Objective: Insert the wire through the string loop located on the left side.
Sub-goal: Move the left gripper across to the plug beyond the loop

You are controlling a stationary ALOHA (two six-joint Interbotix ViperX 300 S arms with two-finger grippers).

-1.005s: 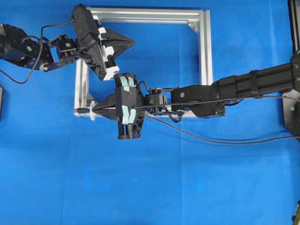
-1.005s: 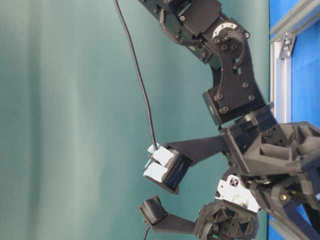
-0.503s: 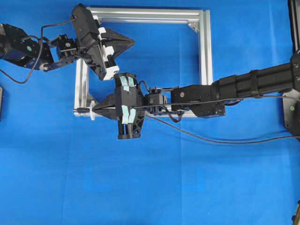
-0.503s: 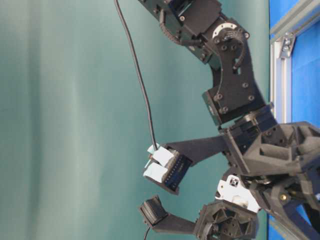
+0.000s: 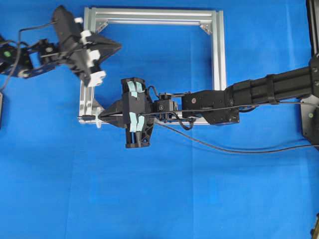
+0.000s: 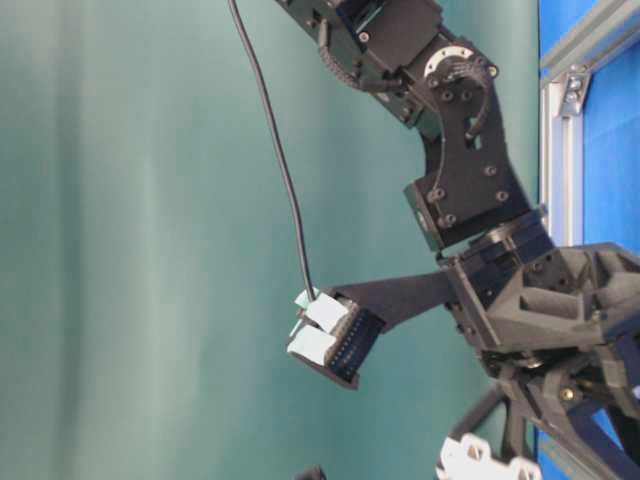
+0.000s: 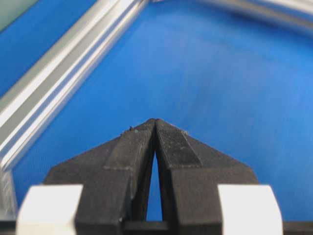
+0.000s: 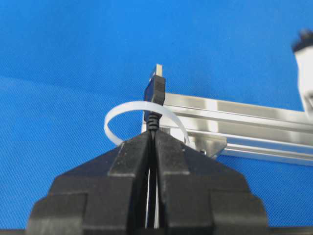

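The silver frame [image 5: 217, 59] lies flat on the blue cloth. The white string loop [image 8: 119, 113] stands at its lower left corner [image 5: 97, 121]. My right gripper [image 5: 101, 116] is shut on the black wire [image 5: 219, 148] just behind the plug [image 8: 155, 89]. The plug sits inside the loop's arc, and its metal tip [image 5: 85, 118] pokes out past the loop to the left. My left gripper [image 5: 118, 46] hovers over the frame's upper left corner. In the left wrist view that gripper [image 7: 155, 121] is shut with nothing between the fingers.
The wire trails right along my right arm [image 5: 259, 92] and sags over the cloth below the frame. The frame's left bar [image 7: 63, 83] runs close beside my left gripper. A dark object [image 5: 1, 107] sits at the far left edge.
My left arm has swung left, from inside the frame to its upper left corner. My right gripper and the wire have stayed still.
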